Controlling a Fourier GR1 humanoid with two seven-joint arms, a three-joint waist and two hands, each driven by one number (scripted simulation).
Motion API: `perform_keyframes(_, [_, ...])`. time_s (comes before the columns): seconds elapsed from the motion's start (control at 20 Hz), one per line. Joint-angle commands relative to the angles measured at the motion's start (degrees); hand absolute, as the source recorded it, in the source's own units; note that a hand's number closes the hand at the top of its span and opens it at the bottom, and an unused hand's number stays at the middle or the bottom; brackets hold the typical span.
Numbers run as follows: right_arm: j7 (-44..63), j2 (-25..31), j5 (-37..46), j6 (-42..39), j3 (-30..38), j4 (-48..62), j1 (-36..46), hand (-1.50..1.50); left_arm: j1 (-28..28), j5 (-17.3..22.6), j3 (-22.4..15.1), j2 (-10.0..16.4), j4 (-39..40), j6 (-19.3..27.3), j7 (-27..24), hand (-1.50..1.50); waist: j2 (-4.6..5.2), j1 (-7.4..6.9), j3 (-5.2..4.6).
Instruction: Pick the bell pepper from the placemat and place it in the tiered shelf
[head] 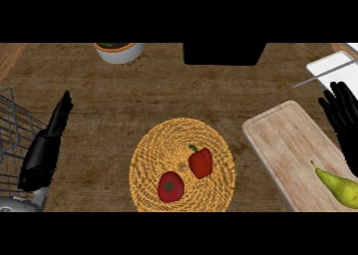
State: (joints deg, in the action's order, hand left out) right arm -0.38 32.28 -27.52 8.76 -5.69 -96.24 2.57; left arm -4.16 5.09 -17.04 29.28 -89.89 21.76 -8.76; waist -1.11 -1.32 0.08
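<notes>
A red bell pepper [201, 162] with a green stem lies on the round woven placemat [159, 144] near the counter's front middle. Just below and left of it on the same mat sits a red tomato [170, 187]. The tiered shelf stands at the back right, only partly in view. My left hand [47, 144] is beside a wire basket, left of the mat, fingers straight and pointing away, holding nothing. At the right edge my right hand [347, 119] is open with fingers up, well clear of the pepper.
A wooden cutting board [284, 144] lies right of the mat with a green pear [340, 187] on its near corner. A white pot [120, 51] and a black block [224, 53] stand at the back. The white tiered shelf sits at the back right.
</notes>
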Motion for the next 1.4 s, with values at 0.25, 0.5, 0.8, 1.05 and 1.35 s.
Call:
perform_keyframes(0.25, [-0.96,-1.88,10.09,-4.33,-9.3,3.23,23.77,1.5,-8.89,12.1,4.65,-3.58,1.29,-6.43,11.87,0.0,2.19,-2.68,-0.17])
perform_keyframes(0.5, [2.58,-13.47,3.36,-1.65,-8.4,15.33,22.74,-1.5,-8.51,15.34,5.58,-4.36,1.15,-7.39,16.26,0.0,1.7,-1.02,0.02])
perform_keyframes(0.8, [1.92,-12.2,3.12,-13.0,-9.73,13.6,28.39,-1.5,-11.01,16.38,9.44,-3.06,5.26,-10.57,17.84,0.0,1.16,0.87,-0.09])
perform_keyframes(1.05, [19.78,-3.47,6.05,-17.77,-17.49,4.84,30.95,-1.5,-9.66,16.12,9.11,-4.0,5.41,-10.12,16.65,0.0,0.6,1.49,-0.26])
perform_keyframes(1.35, [28.73,6.36,23.63,-24.65,-28.74,2.11,41.08,-1.5,-10.72,15.58,8.34,-4.74,6.14,-10.02,16.93,0.0,0.42,0.99,-0.48])
